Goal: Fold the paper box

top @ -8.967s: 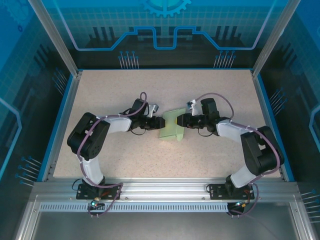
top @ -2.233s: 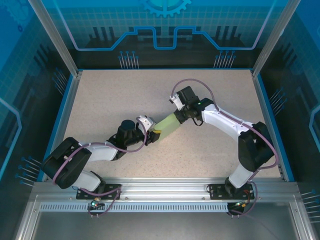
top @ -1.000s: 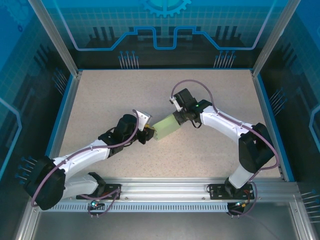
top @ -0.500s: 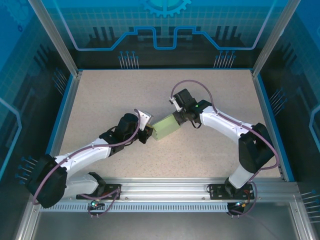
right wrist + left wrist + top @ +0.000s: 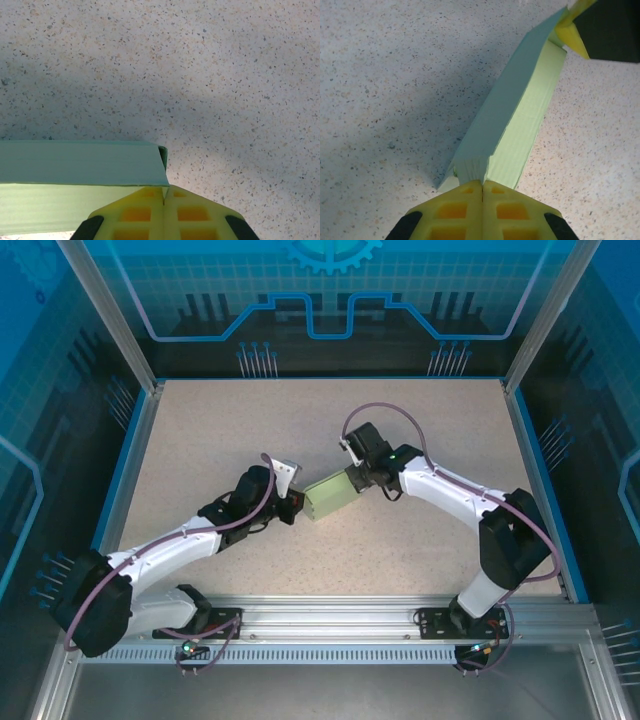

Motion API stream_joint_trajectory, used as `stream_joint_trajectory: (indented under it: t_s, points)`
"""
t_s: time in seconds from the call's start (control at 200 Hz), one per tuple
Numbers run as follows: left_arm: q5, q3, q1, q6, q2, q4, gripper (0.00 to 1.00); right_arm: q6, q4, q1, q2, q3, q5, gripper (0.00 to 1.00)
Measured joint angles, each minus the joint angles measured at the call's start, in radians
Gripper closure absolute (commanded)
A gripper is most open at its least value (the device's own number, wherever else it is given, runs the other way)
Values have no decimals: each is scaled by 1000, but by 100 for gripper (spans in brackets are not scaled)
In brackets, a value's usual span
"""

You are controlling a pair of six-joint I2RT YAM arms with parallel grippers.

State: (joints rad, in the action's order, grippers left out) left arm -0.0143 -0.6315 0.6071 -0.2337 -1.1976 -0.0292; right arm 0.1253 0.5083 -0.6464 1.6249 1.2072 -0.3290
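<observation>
Now, over the table [image 5: 200, 440], the box [image 5: 333, 496] is pinched at both ends.
Left gripper [image 5: 299, 508] and right gripper [image 5: 355, 480] are each closed on one end; if the arms pull apart or twist, the card may tear or slip out.

Cannot see the end of the paper box [image 5: 520, 125] pinched inside the left hand [image 5: 482, 187]; in right wrist view, cut off by left edge.

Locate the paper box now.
Top view: the paper box is near centre, held between the left gripper and the right gripper, each shut on one end.
</observation>
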Motion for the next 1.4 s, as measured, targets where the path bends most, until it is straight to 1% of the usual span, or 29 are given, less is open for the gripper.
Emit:
stream_joint_trajectory:
  t_s: [0.32,0.53,0.69,1.041,1.211,1.401]
  points:
    - [20,-8,2,-233,0,2,100,29,-3,-14,-27,-29,-5,94]
    - [30,-34,4,-340,0,3,100,38,-5,-16,-31,-37,-13,94]
    - [32,-35,4,-391,-3,0,100,40,-7,-16,-32,-40,-13,94]
    - [73,-31,6,-494,-32,-32,100,44,-12,-23,-39,-48,-17,94]
    - [100,-16,17,-525,-35,-60,100,54,-13,-30,-39,-50,-24,94]
    - [137,-10,36,-528,-51,-68,100,59,-13,-35,-39,-50,-32,94]
